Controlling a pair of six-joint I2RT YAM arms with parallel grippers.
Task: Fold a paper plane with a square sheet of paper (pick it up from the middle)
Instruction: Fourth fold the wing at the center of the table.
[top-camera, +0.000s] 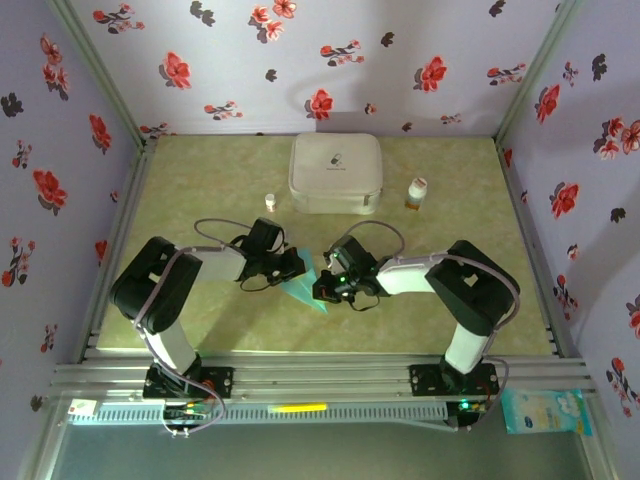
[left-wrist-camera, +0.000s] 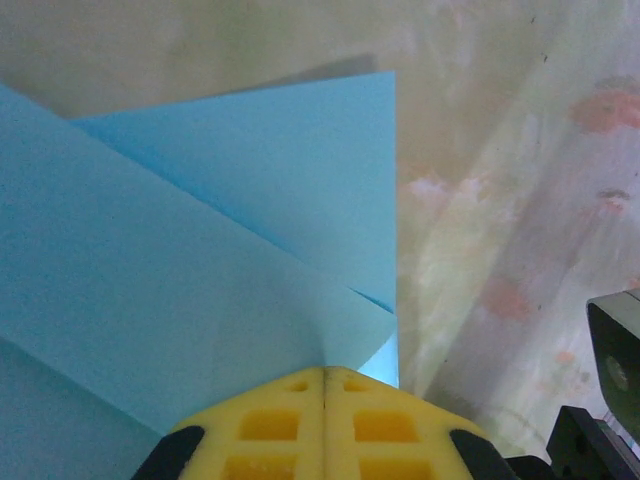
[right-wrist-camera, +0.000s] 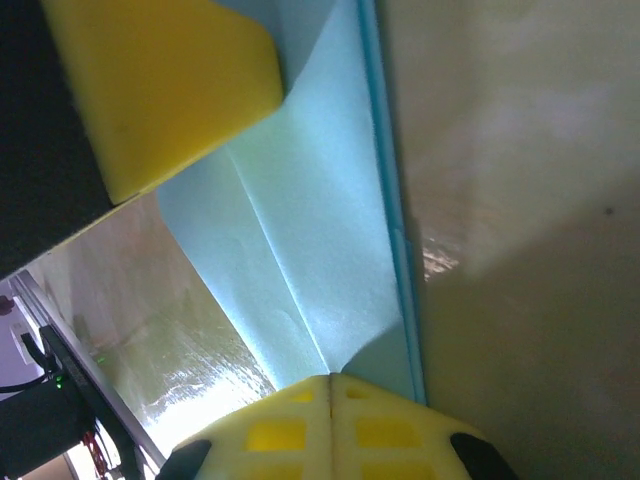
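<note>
The light blue sheet of paper lies on the table between the two arms, folded into a pointed wedge like a paper plane, with its tip toward the near edge. Overlapping folded layers of the paper cover the left and middle of the left wrist view. My left gripper is shut, its yellow tips resting on a fold. My right gripper is also shut, its tips at the end of a crease in the paper. The left gripper's yellow finger sits on the paper's far end.
A white rounded case stands at the back centre, with a small white bottle to its left and an amber bottle to its right. Flowered walls enclose three sides. A metal rail runs along the near edge.
</note>
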